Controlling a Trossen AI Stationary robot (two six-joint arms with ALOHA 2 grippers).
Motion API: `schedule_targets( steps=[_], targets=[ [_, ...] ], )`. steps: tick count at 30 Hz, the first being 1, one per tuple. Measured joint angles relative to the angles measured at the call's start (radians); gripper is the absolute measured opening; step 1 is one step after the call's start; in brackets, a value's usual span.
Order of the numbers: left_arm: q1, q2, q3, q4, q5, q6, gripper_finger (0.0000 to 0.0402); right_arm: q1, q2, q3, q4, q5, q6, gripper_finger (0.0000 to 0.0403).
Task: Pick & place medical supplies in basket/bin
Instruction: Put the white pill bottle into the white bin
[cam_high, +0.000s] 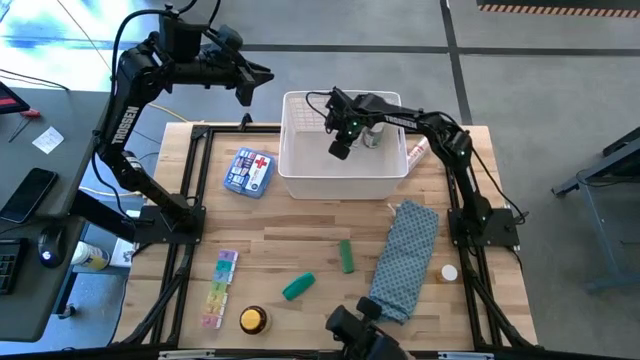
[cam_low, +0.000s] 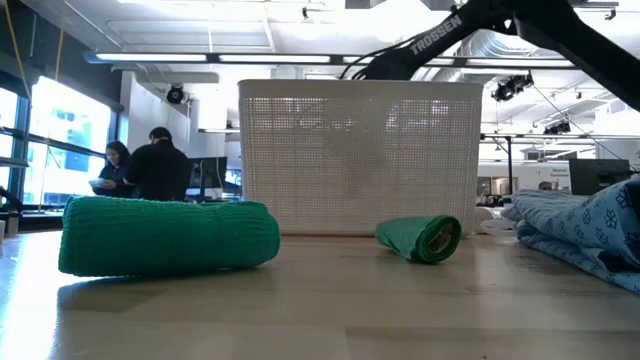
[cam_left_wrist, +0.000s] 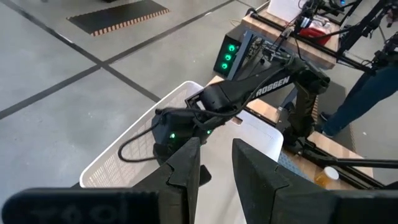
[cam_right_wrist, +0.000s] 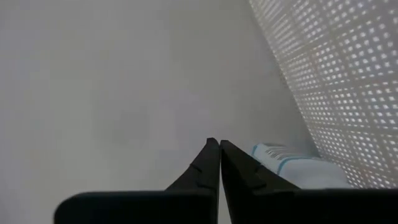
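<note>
The white lattice basket (cam_high: 343, 178) stands at the table's far middle. My right gripper (cam_high: 340, 150) reaches down into it, shut with nothing between its fingers (cam_right_wrist: 219, 144). Beside it, a white item with a blue stripe (cam_right_wrist: 292, 167) lies on the basket floor against the lattice wall, and a white-capped bottle (cam_high: 373, 136) shows in the basket. On the table lie the red-cross pack (cam_high: 250, 172), the pill organiser (cam_high: 218, 290), the yellow tin (cam_high: 253, 320), two green tubes (cam_high: 346, 255) (cam_high: 298, 287) and the pinkish tube (cam_high: 417, 152). My left gripper (cam_high: 245, 92) hangs open, high over the far left.
The long blue patterned cloth (cam_high: 405, 262) lies along the table's right side, with a small white-capped bottle (cam_high: 448, 272) to its right. In the low view the green tubes (cam_low: 170, 235) (cam_low: 420, 238) lie in front of the basket (cam_low: 360, 150). People stand in the room behind.
</note>
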Motion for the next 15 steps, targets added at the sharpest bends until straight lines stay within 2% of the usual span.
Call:
schedule_targets(
  steps=[11, 15],
  targets=[
    [0.0, 0.0, 0.0, -0.034, 0.001, 0.013, 0.0129, 0.0, 0.002, -0.001, -0.022, 0.103, 0.01, 0.0001],
    [0.0, 0.0, 0.0, -0.059, 0.001, 0.029, 0.0129, 0.0, 0.002, -0.001, -0.021, 0.076, 0.013, 0.0001]
  ],
)
